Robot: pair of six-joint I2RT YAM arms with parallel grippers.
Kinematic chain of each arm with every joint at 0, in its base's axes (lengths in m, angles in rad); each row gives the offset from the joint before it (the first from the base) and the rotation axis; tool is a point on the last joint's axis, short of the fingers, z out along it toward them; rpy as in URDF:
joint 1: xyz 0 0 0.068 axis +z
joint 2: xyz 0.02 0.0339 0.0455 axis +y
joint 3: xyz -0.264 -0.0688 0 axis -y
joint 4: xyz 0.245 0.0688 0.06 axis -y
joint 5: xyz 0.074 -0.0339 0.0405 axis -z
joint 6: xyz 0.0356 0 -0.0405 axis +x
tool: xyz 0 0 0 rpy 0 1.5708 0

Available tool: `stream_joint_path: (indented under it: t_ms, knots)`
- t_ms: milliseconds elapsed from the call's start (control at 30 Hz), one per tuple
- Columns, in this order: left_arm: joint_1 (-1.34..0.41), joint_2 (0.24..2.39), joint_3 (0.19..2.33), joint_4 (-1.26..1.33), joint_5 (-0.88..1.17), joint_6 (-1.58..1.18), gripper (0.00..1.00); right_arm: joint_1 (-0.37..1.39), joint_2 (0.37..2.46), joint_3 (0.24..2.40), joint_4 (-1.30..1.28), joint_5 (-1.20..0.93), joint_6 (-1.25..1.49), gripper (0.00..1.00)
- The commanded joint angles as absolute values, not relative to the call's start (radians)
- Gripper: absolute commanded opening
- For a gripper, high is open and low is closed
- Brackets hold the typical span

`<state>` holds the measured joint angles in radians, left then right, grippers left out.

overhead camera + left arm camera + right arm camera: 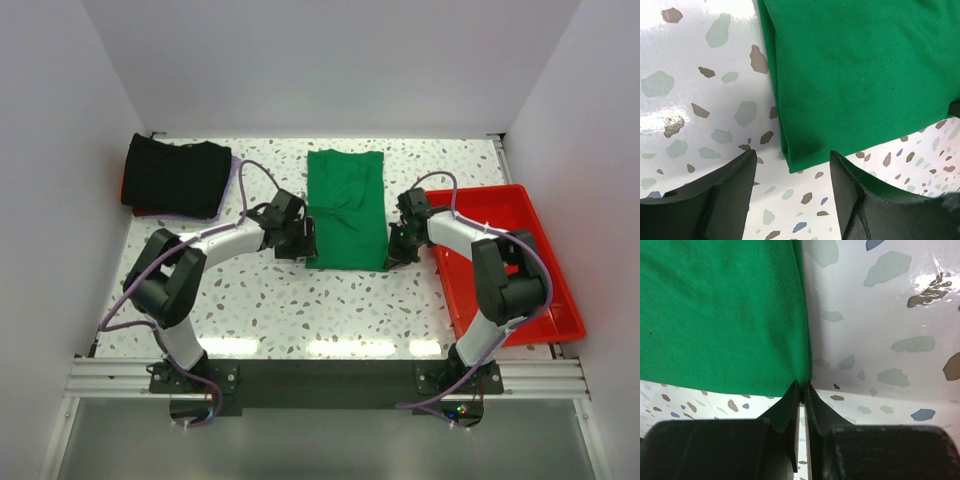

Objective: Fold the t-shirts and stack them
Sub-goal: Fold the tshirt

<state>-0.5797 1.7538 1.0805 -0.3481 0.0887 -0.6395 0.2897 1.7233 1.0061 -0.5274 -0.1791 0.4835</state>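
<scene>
my right gripper (802, 387) is pressed together, pinching the near right corner of the green t-shirt (346, 210), which lies folded flat mid-table (300, 305). my left gripper (792, 162) is spread wide, its fingers (735, 185) either side of the near left corner, not closed on the cloth. the black t-shirts (178, 178) sit piled at the far left, and a red tray (505, 250) is on the right.

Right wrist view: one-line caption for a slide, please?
Right gripper shut on a corner of the green t-shirt, speckled table beneath.
</scene>
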Motion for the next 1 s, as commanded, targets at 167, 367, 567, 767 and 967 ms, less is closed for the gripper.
stream_joint_path:
  t_ms: [167,367,567,767,967]
  knots:
    - [-0.598,1.781,1.072,-0.34,0.066,-0.672,0.53,0.296,1.735,1.0,-0.534,-0.167,0.477,0.06]
    - [-0.598,1.796,1.065,-0.345,0.061,-0.677,0.51,0.296,1.729,0.999,-0.537,-0.166,0.477,0.06]
    - [-0.604,1.818,1.068,-0.336,0.06,-0.676,0.49,0.296,1.724,0.997,-0.537,-0.166,0.479,0.06]
    - [-0.617,1.839,1.069,-0.342,0.055,-0.675,0.41,0.298,1.717,0.996,-0.537,-0.164,0.479,0.05]
    - [-0.627,1.859,1.062,-0.353,0.061,-0.675,0.36,0.296,1.712,1.003,-0.538,-0.164,0.48,0.04]
